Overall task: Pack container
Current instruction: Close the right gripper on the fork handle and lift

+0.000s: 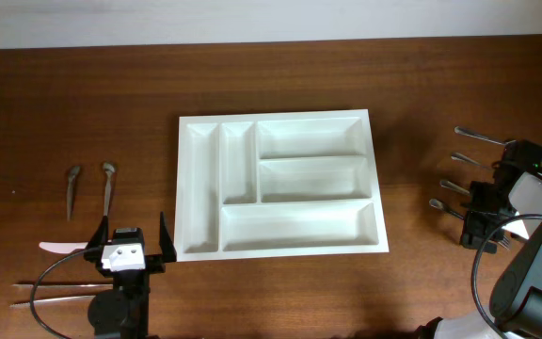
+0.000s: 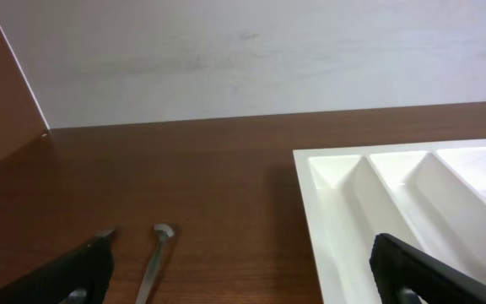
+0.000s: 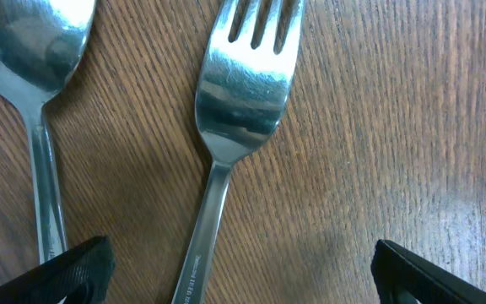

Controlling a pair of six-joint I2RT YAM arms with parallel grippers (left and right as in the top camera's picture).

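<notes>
While both claws stand wide open and grip nothing, the container [image 1: 218,169], a large white plastic cutlery tray, lies flat on the middle of the wooden counter [image 1: 64,94], a little closer to the far edge than to the near one. Its 2 narrow compartments run near-to-far along its left side, and its 3 wide compartments lie crosswise to their right, the nearest one reaching furthest left.

The left claw [image 1: 133,232] hovers by the near edge, just beside the container's near-left corner, fingers pointing toward the far edge and the pale wall [image 2: 268,59]. Left of the container lie a small spoon [image 1: 72,191] and a second small spoon [image 1: 109,188], side by side, heads toward the far edge. A white flat utensil [image 1: 59,248] pokes out from under the left claw, and 2 thin sticks [image 1: 50,282] lie crosswise near the near-left corner.

The right claw [image 3: 239,268] hangs low near the right edge, well apart from the container, over 4 pieces of metal cutlery [image 1: 454,186] whose handles point toward the container. Its wrist camera shows a fork [image 3: 239,93] between the fingers and a spoon [image 3: 32,42] beside it, both resting on the wood.
</notes>
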